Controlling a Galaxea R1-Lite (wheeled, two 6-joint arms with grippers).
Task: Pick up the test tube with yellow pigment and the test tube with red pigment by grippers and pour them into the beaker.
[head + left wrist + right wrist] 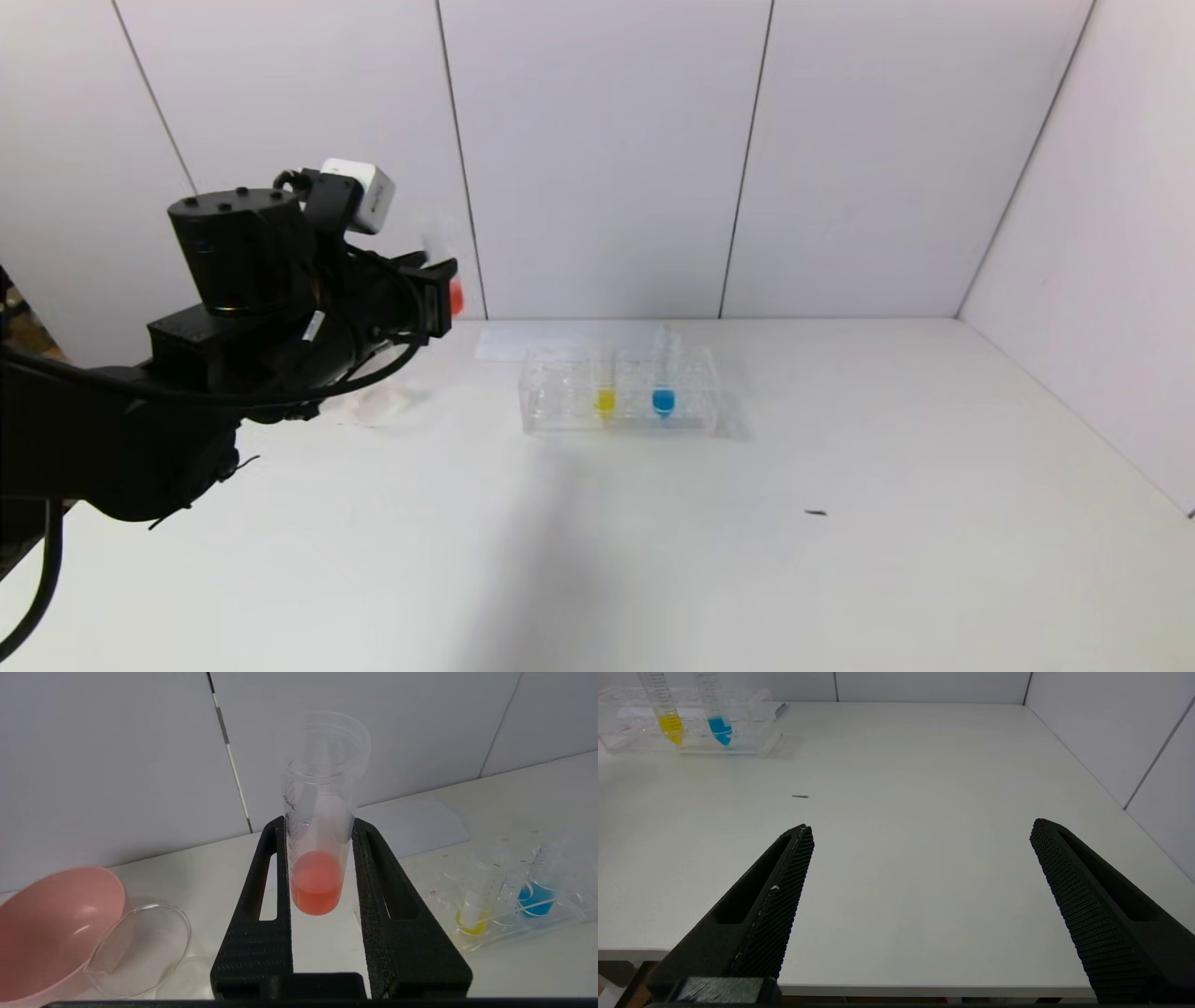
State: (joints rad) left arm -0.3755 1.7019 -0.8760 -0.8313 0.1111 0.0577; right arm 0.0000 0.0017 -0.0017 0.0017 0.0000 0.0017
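Note:
My left gripper (318, 828) is shut on the test tube with red pigment (317, 882), held upright above the table's left side; the tube's red end (456, 297) shows past the raised left arm in the head view. The beaker (140, 947) stands below it, next to the pink bowl; the arm hides it in the head view. The test tube with yellow pigment (605, 399) stands in the clear rack (560, 397), also visible as the yellow tube (670, 723) in the right wrist view. My right gripper (922, 833) hangs open over the table's near edge, empty.
A pink bowl (51, 924) sits beside the beaker at the left. A blue-liquid tube (663, 399) stands in the rack beside the yellow one. A white sheet (523, 341) lies behind the rack. A small dark speck (815, 512) lies on the white table.

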